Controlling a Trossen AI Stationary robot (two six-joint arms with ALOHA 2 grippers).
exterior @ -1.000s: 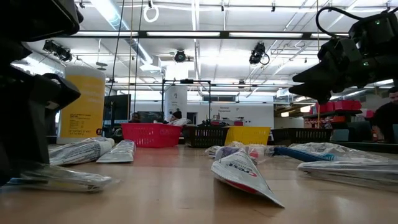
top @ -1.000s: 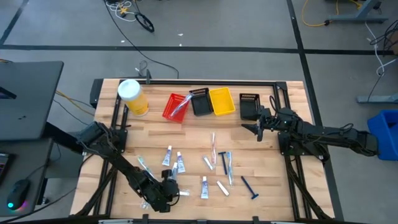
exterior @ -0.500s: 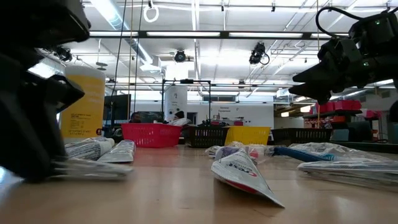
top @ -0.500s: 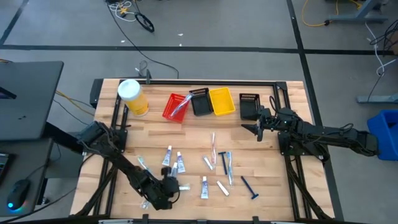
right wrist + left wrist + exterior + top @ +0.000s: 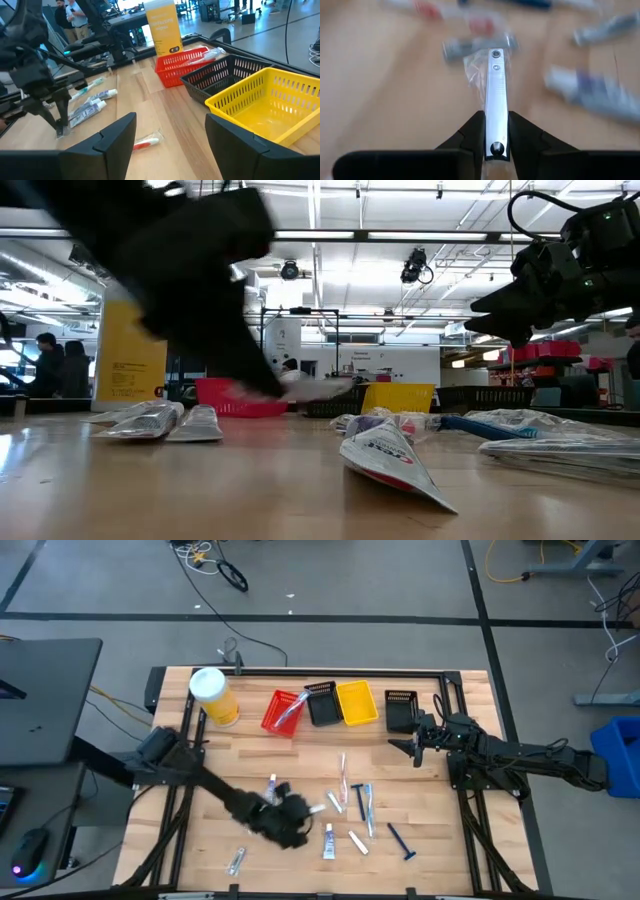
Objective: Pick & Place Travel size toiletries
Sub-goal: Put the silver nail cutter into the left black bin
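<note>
Red bin [image 5: 281,711]: wrapped toothbrush | left end effector [image 5: 496,131] grasping nail clipper [image 5: 496,95] | right end effector [image 5: 165,127] released

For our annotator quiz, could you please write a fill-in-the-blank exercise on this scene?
The left gripper is ___ on the nail clipper.
The right gripper hovers by the bins with jaws ___.
The canister has a lid coloured ___.
A wrapped toothbrush lies in the bin coloured ___.
Missing: shut; open; white; red.
</note>
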